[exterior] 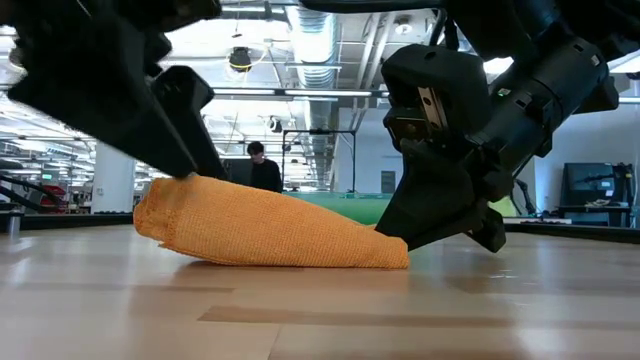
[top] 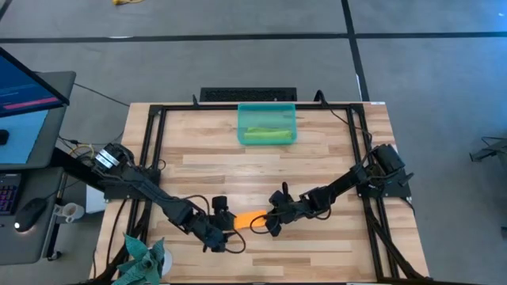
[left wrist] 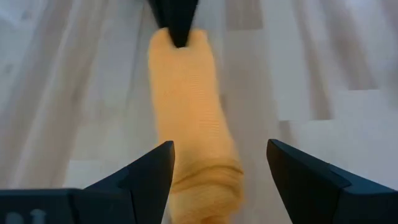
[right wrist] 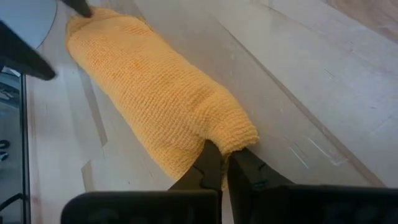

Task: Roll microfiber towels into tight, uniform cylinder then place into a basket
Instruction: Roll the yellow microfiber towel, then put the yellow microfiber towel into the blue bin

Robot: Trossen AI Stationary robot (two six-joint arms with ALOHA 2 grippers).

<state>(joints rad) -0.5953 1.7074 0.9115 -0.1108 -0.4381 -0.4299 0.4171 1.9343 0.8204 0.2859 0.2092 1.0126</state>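
High view: right hand point(top: 267, 222) pinches rolled orange towel's point(top: 249, 218) end; left hand point(top: 224, 235) open astride other.

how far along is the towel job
Done: green towel lies rolled in the basket. In hand: orange towel, rolled on the table, pinched at one end by the shut right pincer; open left pincer straddles the other end. Left: move it into the basket.

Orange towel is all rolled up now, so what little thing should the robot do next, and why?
Probably close the left claw on its end of the orange towel. That claw stands open around the roll's end, while the right claw is already shut on the other end. With both ends held, the roll could be lifted toward the basket, where the green towel already lies.
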